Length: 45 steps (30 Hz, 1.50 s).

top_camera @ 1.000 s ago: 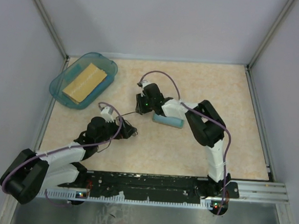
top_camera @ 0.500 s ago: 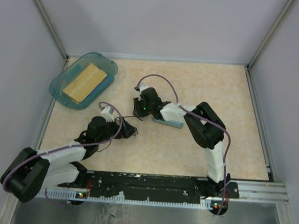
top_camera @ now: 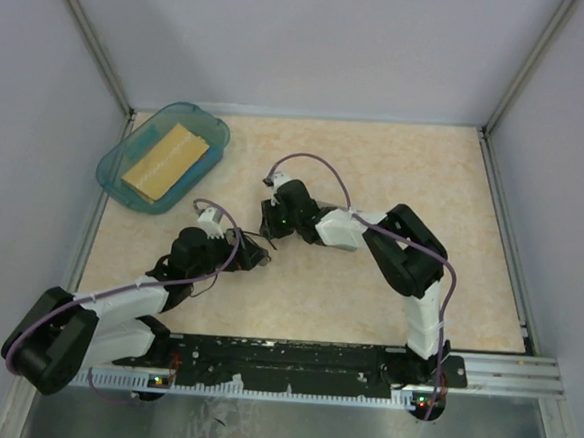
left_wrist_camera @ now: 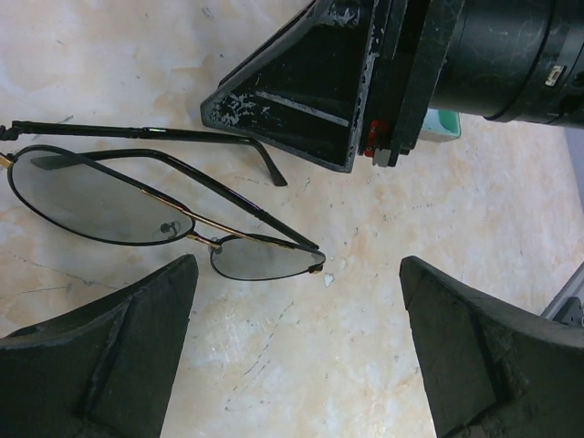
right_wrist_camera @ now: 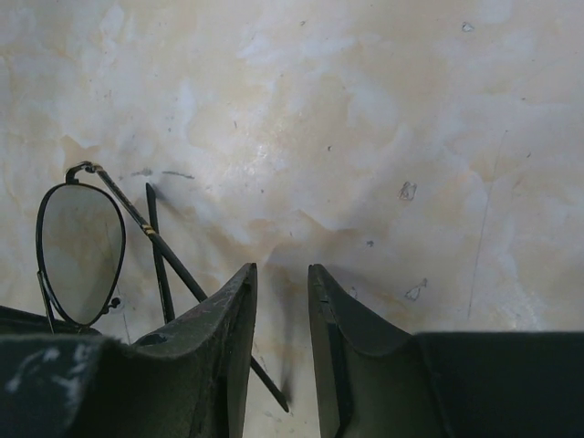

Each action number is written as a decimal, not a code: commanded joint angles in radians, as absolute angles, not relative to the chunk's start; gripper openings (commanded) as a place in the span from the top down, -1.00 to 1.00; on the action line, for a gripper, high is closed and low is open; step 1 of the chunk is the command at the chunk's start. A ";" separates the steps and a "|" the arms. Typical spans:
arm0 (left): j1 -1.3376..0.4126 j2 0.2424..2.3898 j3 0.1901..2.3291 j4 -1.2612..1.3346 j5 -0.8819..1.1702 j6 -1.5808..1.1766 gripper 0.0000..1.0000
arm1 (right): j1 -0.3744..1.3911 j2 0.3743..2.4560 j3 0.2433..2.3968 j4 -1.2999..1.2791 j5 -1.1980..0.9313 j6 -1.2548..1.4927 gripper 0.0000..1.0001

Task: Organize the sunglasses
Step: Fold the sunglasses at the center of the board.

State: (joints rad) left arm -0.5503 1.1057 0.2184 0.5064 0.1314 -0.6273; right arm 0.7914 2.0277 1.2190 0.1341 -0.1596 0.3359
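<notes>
Black wire rims, gold brow bar, pale grey lenses: we see the sunglasses (left_wrist_camera: 137, 205) near the table's middle, left gripper (left_wrist_camera: 297, 274) spread wide above them, right gripper (right_wrist_camera: 283, 274) narrow at one temple.

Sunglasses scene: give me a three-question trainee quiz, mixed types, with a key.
1. True or false: the left tool stands wide open.
2. The sunglasses lie on: A the table; B a cloth; C a case.
3. What colour is the tray at the table's far left corner?
Key: 1 true; 2 A; 3 blue.
</notes>
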 commanded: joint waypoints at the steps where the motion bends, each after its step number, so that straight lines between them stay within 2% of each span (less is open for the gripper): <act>1: -0.555 1.114 0.249 0.545 0.133 -0.613 -0.95 | 0.817 1.966 1.191 0.155 -0.160 0.349 0.40; 45: -0.554 1.173 0.275 0.586 0.158 -0.616 -0.94 | 0.863 1.866 1.096 0.163 -0.140 0.358 0.40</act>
